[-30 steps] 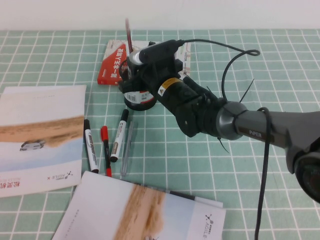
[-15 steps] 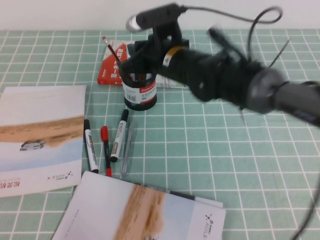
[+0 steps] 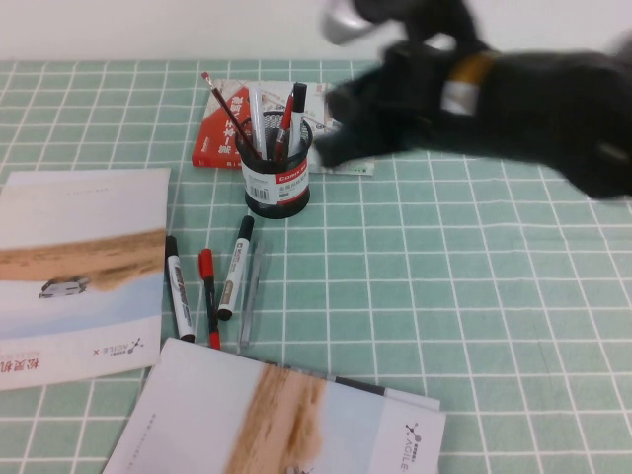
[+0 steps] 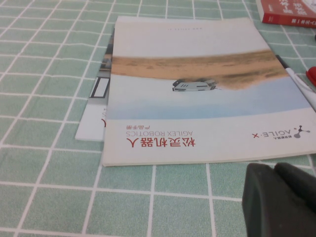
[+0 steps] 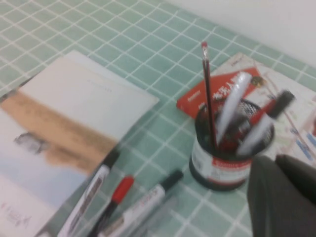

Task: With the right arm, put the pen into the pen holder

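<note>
Pen (image 3: 225,103): thin dark-red stick standing in the cup, lower end inside, upper end leaning away from the right jaws, toward the left side of the counter; seen too in the right wrist view (image 5: 208,94), nothing gripping it.
Cup (image 3: 276,178): black wire-mesh holder with a white and red band, upright on the counter (image 3: 444,296), to the left of the right jaws and below them; in the right wrist view (image 5: 224,163) it sits just beyond the dark jaw tips.
Other contents of the cup: a red and black pen (image 3: 289,118) and a pale one beside it, both leaning toward the right jaws.
Right gripper (image 3: 331,148): raised above the counter, to the right of the cup, apart from it and blurred; jaws empty, and shut.
Left gripper (image 4: 279,197): low over the counter at the near edge of a brochure (image 4: 197,94); only dark tips show close together, nothing between them, clenched shut.
Red book (image 3: 222,123): flat behind the cup, beyond the right jaws' left side.
Loose markers (image 3: 235,267): a row lying on the counter in front of the cup, well apart from both jaws.
Second brochure (image 3: 286,415): flat at the near edge.
</note>
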